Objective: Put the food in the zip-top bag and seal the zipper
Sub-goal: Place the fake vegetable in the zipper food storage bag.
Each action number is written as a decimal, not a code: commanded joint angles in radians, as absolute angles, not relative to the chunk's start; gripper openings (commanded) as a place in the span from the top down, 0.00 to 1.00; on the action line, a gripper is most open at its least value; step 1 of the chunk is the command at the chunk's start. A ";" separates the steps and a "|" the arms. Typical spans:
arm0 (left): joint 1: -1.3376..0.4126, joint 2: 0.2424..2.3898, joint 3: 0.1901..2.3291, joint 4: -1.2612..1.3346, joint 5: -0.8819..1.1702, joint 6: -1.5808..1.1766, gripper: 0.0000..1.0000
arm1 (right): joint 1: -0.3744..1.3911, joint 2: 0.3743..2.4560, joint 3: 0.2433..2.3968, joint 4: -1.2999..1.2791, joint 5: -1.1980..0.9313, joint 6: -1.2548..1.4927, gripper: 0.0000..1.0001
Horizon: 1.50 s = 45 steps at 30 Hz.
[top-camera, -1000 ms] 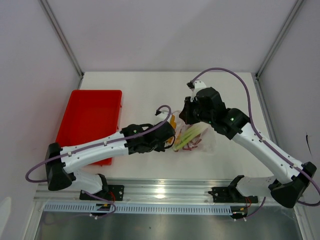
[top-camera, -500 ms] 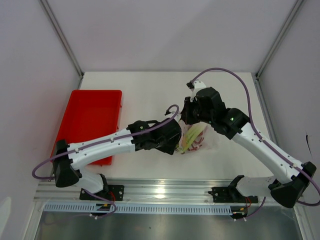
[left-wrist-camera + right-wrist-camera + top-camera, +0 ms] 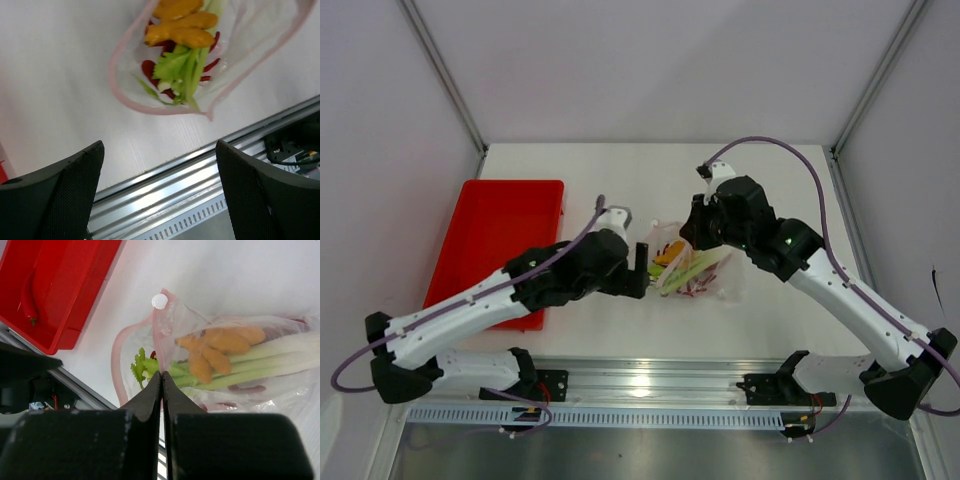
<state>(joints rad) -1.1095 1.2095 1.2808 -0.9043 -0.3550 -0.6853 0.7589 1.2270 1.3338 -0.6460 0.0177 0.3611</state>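
We find the left pincer [image 3: 159, 150] spread wide and carrying nothing, its opening facing the bag mouth, which lies at 12 o'clock in the left wrist view. The right pincer [image 3: 161, 380] is pressed together, its tips at the mouth edge of the clear floppy zip-top bag with faint pink dots [image 3: 247, 45]. We cannot tell whether film is caught between them.

The bag lies near the middle of the white tabletop [image 3: 620, 175], its mouth turned toward 9 o'clock in the top view. Inside it we note yellow-orange toy pieces [image 3: 182, 30], light green stalks [image 3: 187, 75] and red pieces [image 3: 148, 67] beneath them.

The thin pink-red zipper strip [image 3: 114, 75] gapes in a wide loop. Its small white slider tab [image 3: 160, 301] sits at one end of the mouth.

At 9 o'clock of the bag stands the red plastic tray [image 3: 495, 235]. In the right wrist view, what appears to be a red chili with a green stem [image 3: 26, 302] lies in it.

In our judgement, loading is largely done. Outstanding are that one item, if it is food, and the whole of the sealing.
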 commanded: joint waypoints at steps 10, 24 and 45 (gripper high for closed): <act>-0.622 0.890 1.017 -0.956 -0.244 -0.813 0.01 | 0.758 1.154 1.264 -0.600 0.015 0.316 1.00; -0.128 1.371 1.388 -1.536 -0.599 -1.251 0.01 | 0.764 1.265 1.385 -0.670 -0.100 0.281 1.00; 0.276 1.355 1.046 -0.953 -0.480 -0.804 0.00 | 0.789 1.413 1.411 -0.647 -0.100 0.244 1.00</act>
<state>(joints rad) 0.2653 1.3819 1.0645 -1.0019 -0.5068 -0.8616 0.8005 1.3716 1.3647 -0.6724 -0.0826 0.2741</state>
